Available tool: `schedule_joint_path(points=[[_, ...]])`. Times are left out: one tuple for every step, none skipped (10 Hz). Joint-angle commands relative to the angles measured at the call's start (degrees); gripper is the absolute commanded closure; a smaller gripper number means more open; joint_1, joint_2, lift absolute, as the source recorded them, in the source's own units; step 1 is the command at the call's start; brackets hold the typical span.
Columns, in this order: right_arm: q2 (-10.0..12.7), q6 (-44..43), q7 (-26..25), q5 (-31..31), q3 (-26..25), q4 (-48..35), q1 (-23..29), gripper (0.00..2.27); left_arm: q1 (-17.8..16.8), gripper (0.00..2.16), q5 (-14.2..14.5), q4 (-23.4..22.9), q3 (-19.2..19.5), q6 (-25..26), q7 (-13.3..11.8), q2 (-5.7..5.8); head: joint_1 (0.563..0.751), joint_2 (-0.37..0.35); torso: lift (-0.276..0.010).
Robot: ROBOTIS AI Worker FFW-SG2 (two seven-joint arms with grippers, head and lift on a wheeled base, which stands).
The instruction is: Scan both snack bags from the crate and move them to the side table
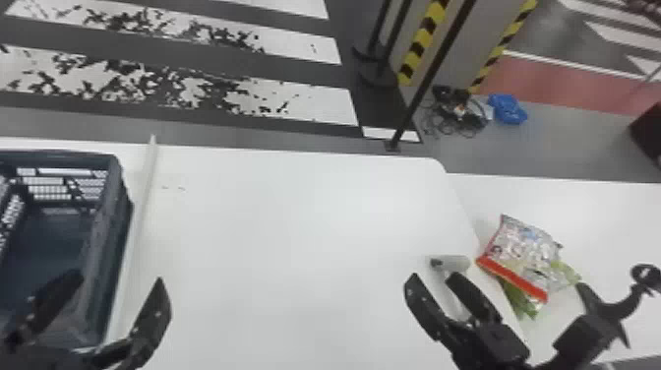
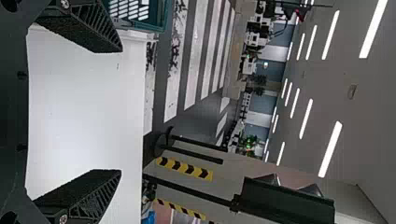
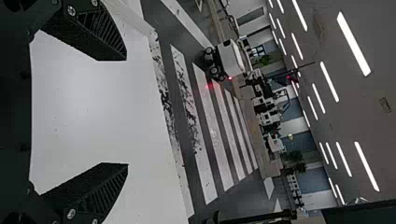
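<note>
Laterally, the bags [image 1: 525, 248] lie outboard of the right gripper [image 1: 433, 278] — nearer it than the left gripper [image 1: 118, 279] — each gripper's jaws spread.

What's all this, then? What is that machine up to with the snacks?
A robot is working at white tables, but it holds nothing at this moment: its left hand and right hand are both open. The left one is by a dark blue plastic crate. A clear-and-silver snack bag with a red edge lies partly over a green one on the white side table, so the moving looks done.
</note>
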Motion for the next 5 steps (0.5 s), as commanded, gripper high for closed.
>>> schedule_joint_path(points=[[0.1,-0.1,-0.4,-0.4,0.3,0.0,-0.2,0.12,0.0,0.07,-0.2,-0.1,0.0,-0.3,0.0,-0.2,0.695,-0.297,-0.029],[0.1,0.2,-0.4,-0.4,0.2,0.0,-0.2,0.12,0.0,0.07,-0.2,-0.1,0.0,-0.3,0.0,-0.2,0.695,-0.296,-0.029],[0.1,0.0,-0.6,-0.4,0.2,0.0,-0.2,0.12,-0.2,0.07,-0.2,-0.1,0.0,-0.1,0.0,-0.2,0.695,-0.294,-0.029],[0.1,-0.1,-1.3,-0.2,0.4,0.0,-0.2,0.12,-0.3,0.07,-0.2,-0.1,-0.1,-0.1,0.0,-0.2,0.695,-0.294,-0.029],[0.1,0.0,-1.9,0.4,0.7,-0.2,-0.3,0.12,-0.5,0.07,-0.2,-0.1,-0.1,0.0,-0.1,-0.2,0.695,-0.297,-0.029]])
